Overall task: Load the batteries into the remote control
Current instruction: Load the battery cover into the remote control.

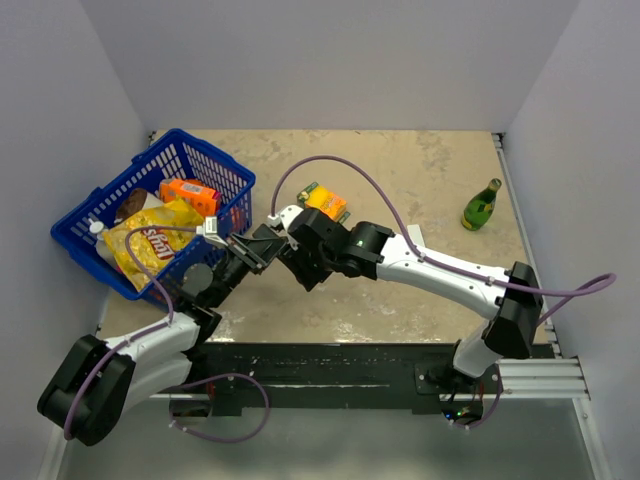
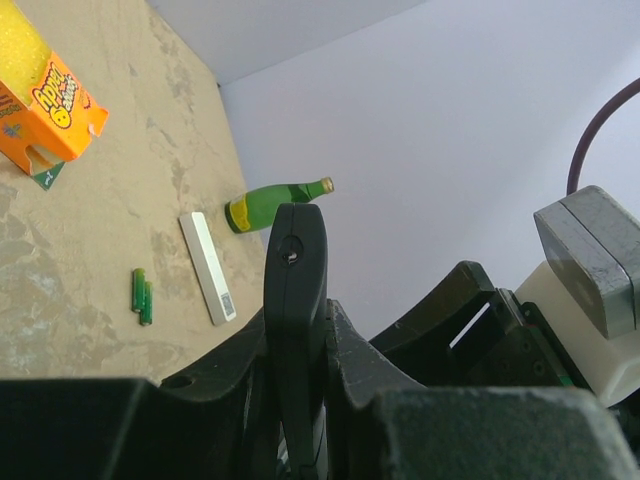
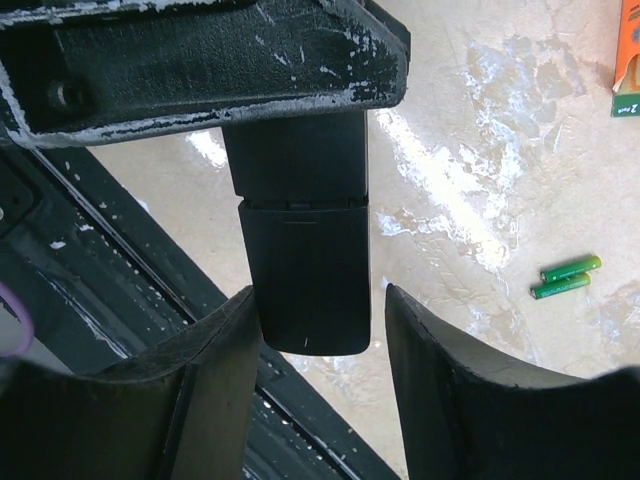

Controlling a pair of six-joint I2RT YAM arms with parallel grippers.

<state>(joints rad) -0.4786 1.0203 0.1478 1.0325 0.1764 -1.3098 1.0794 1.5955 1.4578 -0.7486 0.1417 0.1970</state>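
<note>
Between parted fingers of right gripper (image 3: 320,370) — remote control (image 3: 300,250), clamped by left gripper (image 2: 297,340); risk of wrenching it loose tugging cover (image 3: 305,290) askew.

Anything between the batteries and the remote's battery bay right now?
Yes: the cover still looks seated on the end of the remote, closing the bay. The right gripper straddles that end, jaws open; the left gripper clamps the remote. The batteries lie loose on the table, nothing around them.
</note>
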